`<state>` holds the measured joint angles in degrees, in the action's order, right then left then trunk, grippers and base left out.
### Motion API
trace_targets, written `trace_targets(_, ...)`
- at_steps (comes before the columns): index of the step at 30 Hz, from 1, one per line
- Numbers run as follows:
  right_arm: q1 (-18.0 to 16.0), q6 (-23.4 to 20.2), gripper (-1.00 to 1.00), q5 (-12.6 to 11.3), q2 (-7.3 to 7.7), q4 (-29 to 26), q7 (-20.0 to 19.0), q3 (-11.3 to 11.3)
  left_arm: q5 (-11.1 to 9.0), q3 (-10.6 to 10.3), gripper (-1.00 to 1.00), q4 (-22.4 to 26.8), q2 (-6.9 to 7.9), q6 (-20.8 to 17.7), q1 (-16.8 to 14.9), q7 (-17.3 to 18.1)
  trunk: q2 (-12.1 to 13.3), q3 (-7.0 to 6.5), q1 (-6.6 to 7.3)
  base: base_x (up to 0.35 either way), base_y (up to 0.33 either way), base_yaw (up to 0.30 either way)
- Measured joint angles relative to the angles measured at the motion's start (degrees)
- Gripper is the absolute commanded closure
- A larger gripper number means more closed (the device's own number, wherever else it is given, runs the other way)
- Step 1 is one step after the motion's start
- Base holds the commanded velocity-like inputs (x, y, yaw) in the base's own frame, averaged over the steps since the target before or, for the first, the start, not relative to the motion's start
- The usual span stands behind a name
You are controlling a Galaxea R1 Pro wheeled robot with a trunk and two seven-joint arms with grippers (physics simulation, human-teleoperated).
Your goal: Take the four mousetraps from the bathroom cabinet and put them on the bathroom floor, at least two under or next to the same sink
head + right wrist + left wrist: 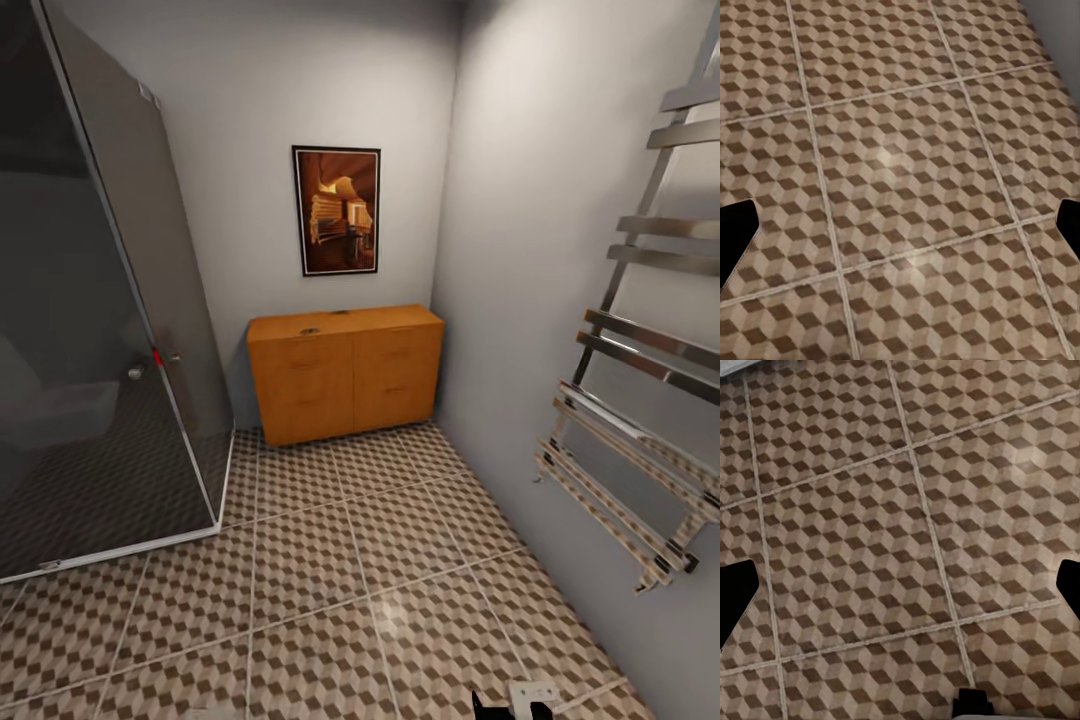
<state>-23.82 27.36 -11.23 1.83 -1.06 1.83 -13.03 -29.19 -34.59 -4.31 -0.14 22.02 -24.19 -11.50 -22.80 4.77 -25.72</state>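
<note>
A: Orange-brown wood, that's the cabinet, standing against the far wall under a framed picture, in the corner between the glass shower and the grey side wall. All its drawer fronts sit flush.

B: Mousetraps?

A: Two small dark specks lie on the cabinet top; too small to tell what they are.

B: Floor?

A: Cube-patterned floor, brown and beige with pale grout lines, runs from the cabinet toward the camera. A chrome towel rail hangs on the right-hand wall.

B: Tools?

A: Left tool: its dark fingertips show at opposite edges of the left wrist view, spread wide, with tile between them. Right tool likewise, fingertips far apart, pinching nothing, above the tiles.
</note>
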Motion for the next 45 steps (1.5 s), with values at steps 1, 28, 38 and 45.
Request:
trace_targets(1,0.0,0.0,-1.00,0.0,0.01,0.0,0.0,0.0,0.0,0.0,-1.00,0.0,0.00,0.0,0.0,0.0,0.0,0.00,0.00,0.308,0.096,0.014)
trace_targets(28,0.0,0.0,-1.00,0.1,0.53,0.1,-0.1,0.0,0.0,0.0,-1.00,0.0,0.00,0.0,0.0,0.0,0.0,0.00,0.00,0.306,0.037,0.002)
trace_targets(38,0.0,0.0,-1.00,0.1,0.54,0.1,-0.2,0.0,0.0,0.0,-1.00,0.0,0.00,0.1,0.0,0.0,0.0,0.00,0.00,0.310,0.000,0.000)
trace_targets(45,0.0,0.0,-1.00,0.1,0.54,0.1,-0.2,0.0,0.0,0.0,-1.00,0.0,0.00,0.1,0.0,0.0,0.0,0.00,0.00,0.327,0.000,0.000)
